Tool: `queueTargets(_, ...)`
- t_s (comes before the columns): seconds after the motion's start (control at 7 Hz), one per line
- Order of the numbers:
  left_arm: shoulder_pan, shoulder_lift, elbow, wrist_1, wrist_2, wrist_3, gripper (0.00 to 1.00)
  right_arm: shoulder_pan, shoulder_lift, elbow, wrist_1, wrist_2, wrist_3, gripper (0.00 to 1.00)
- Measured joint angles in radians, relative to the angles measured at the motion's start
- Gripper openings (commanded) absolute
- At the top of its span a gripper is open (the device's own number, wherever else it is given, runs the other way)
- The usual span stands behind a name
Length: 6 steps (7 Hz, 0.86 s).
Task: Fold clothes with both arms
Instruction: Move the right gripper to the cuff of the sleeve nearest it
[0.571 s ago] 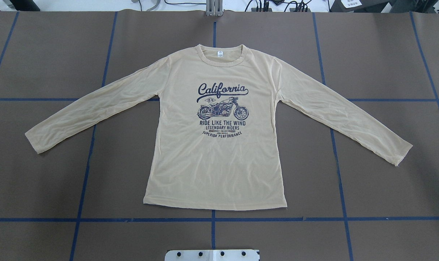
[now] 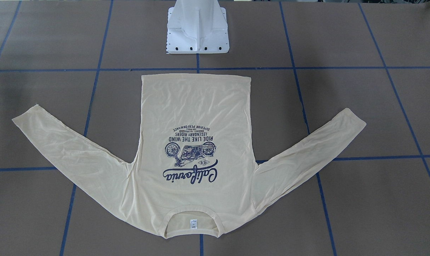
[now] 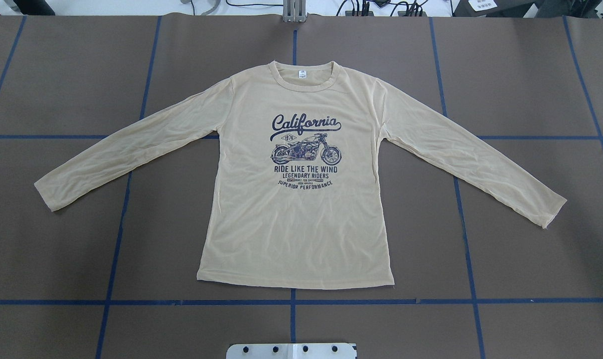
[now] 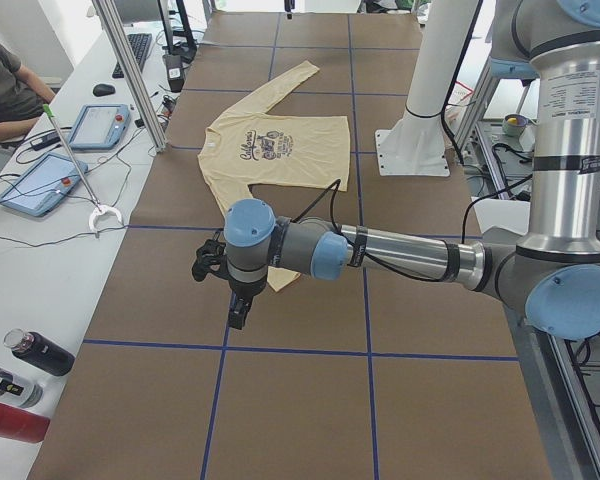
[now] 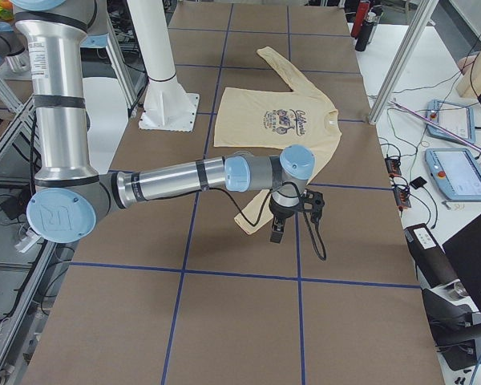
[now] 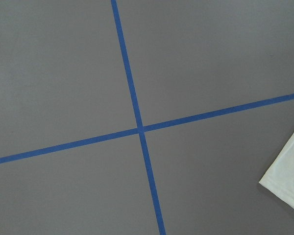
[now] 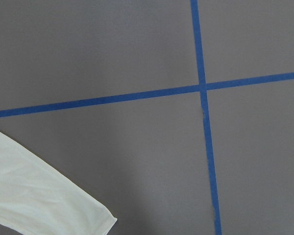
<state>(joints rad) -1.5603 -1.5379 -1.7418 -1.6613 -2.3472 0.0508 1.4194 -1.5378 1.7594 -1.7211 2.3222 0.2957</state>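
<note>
The pale cream-yellow long-sleeved T-shirt (image 3: 301, 214) lies flat and print side up on the brown table, sleeves spread out and down, neckline away from the robot. It also shows in the front view (image 2: 197, 106). My left gripper (image 4: 237, 312) hangs above the table over the left sleeve's cuff; it is open. My right gripper (image 5: 276, 233) hangs above the right sleeve's cuff, also open. The left wrist view shows a cuff corner (image 6: 290, 181), the right wrist view a cuff end (image 7: 44, 196). Neither gripper touches the cloth.
Blue tape lines (image 3: 291, 301) grid the brown table. The white pedestal base (image 2: 197, 32) stands just behind the shirt's hem. Tablets and cables (image 4: 50, 180) lie on the side bench, with bottles (image 4: 35, 355) near its end. A person (image 4: 5, 85) sits at the far side.
</note>
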Motion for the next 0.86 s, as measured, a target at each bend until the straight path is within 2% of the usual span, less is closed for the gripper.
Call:
queueTargets(0.57,0.003,-0.004,0.030,-0.057,-0.002,0.001,1.00,-0.009,-0.002,0.002,0.020,0.003,0.006,1.00)
queueTargets(0.71,0.004,-0.003,0.036,-0.099,-0.003,0.001,1.00,-0.039,-0.002,0.001,0.049,0.003,0.061,1.00)
queueTargets(0.86,0.004,-0.001,0.041,-0.135,-0.005,0.001,1.00,-0.094,-0.005,0.001,0.118,0.001,0.204,1.00)
